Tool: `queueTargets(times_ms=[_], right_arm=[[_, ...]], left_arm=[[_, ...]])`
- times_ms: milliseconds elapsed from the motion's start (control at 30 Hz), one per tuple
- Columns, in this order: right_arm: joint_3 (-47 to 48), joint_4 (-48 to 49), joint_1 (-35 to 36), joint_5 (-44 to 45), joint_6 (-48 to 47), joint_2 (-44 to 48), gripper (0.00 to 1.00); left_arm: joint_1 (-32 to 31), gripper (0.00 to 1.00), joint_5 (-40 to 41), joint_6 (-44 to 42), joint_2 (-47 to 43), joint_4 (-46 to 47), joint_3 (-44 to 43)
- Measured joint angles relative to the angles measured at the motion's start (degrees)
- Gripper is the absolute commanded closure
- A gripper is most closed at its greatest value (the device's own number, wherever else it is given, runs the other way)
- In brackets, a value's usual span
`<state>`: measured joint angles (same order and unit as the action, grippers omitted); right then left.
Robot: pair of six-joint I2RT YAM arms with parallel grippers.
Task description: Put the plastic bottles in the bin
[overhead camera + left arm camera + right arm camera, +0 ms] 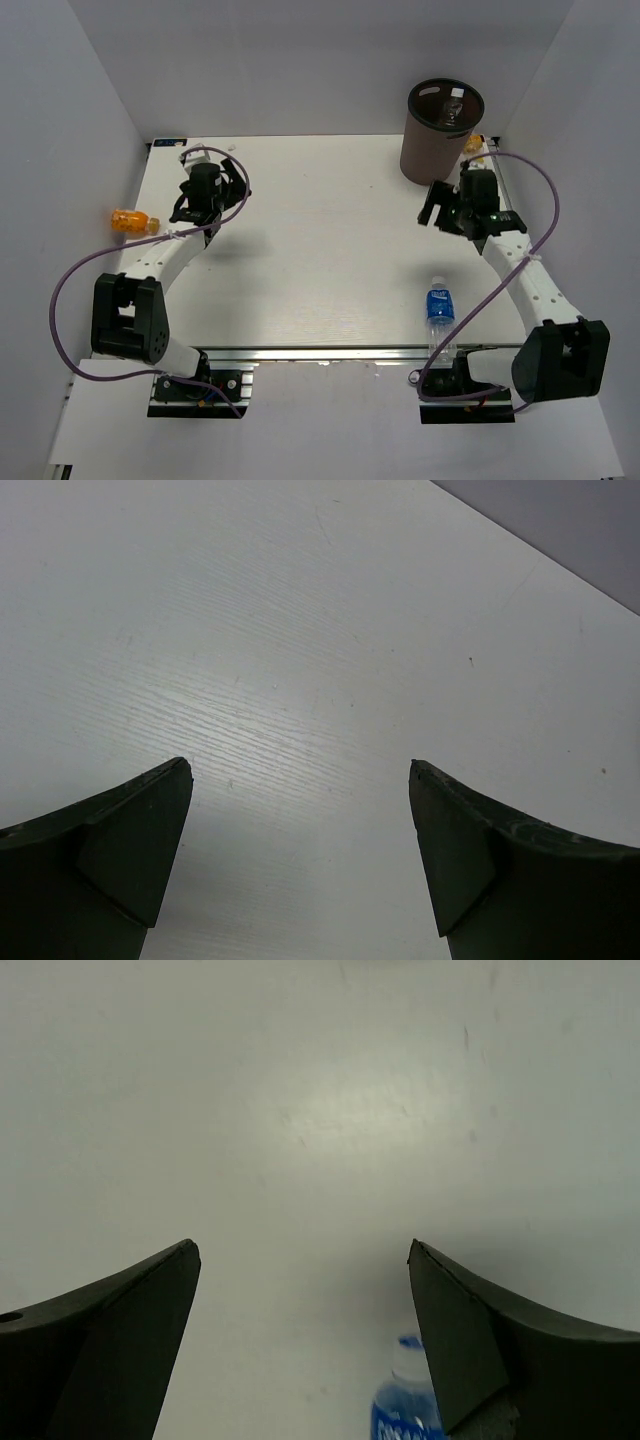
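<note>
On your far left, the orange bottle (133, 220) lies on its side at the edge of the table (320, 250), off the outer side of the left end effector (207, 190) and clear of it. That end effector is spread fully wide with nothing between its fingers, only bare table below.

Moving right, the right end effector (445, 205) is just as wide open and empty, hovering just short of the bin (425, 155). Something pale shows in the bin's dark inside. It looks like the clear bottle (455, 107), so you probably have one in. The blue-label bottle (439, 303) lies behind this end effector, toward its arm's base, capped end just inside the wrist view. By my count, three bottles remain.
</note>
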<state>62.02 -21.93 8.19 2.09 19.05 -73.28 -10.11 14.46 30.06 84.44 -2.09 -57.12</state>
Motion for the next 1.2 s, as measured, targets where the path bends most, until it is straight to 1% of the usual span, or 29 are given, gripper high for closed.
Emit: queueTargets(times_ms=[100,300,433,600,633,667,733,833,867,900,933,1033,1200], right_arm=[[-4.7,-8.6,1.4,4.1,1.5,3.1,0.11],[-14.1,-18.1,2.0,7.6,4.0,8.9,0.10],[-18.5,-21.3,2.1,7.5,5.0,8.2,0.11],[-22.4,-21.1,2.6,3.7,4.7,4.7,0.11],[-23.1,-21.1,2.8,2.9,4.5,4.1,0.14],[-23.7,-21.0,2.9,2.1,4.3,3.5,0.19],[-23.9,-20.8,3.1,0.9,4.0,3.0,0.26],[-22.4,-19.6,3.1,0.2,3.2,3.0,0.52],[-21.4,-19.3,3.1,0.3,3.0,3.0,0.66],[-19.9,-18.7,3.1,0.3,2.8,2.9,0.70],[-18.3,-17.8,3.1,0.4,2.5,2.9,0.72],[-13.6,-15.1,3.1,-0.2,1.7,2.4,0.72],[-4.2,-10.2,3.1,-5.5,-0.6,1.1,0.70]], left_arm=[[0.3,0.02,-0.4,0.2,0.7,0.1,0.0],[0.9,0.02,-1.0,0.9,2.1,0.2,0.0],[1.3,0.02,-1.6,1.1,2.8,0.3,0.0],[1.8,0.02,-1.8,1.4,3.6,0.0,0.0],[1.9,0.02,-1.8,1.5,3.6,-0.1,0.0],[2.1,0.02,-1.8,1.5,3.7,0.0,0.0],[2.2,0.02,-1.9,1.6,3.8,0.0,0.0],[2.4,0.02,-1.9,1.7,4.4,-0.1,0.0],[2.5,0.02,-1.9,1.8,4.6,-0.3,0.0],[2.5,0.02,-1.9,1.8,4.8,-0.4,0.0],[2.6,0.02,-1.9,1.9,5.0,-0.5,0.0],[2.9,0.02,-1.8,1.9,5.4,-1.1,0.0],[3.4,0.02,-1.8,1.9,5.4,-1.4,0.0]])
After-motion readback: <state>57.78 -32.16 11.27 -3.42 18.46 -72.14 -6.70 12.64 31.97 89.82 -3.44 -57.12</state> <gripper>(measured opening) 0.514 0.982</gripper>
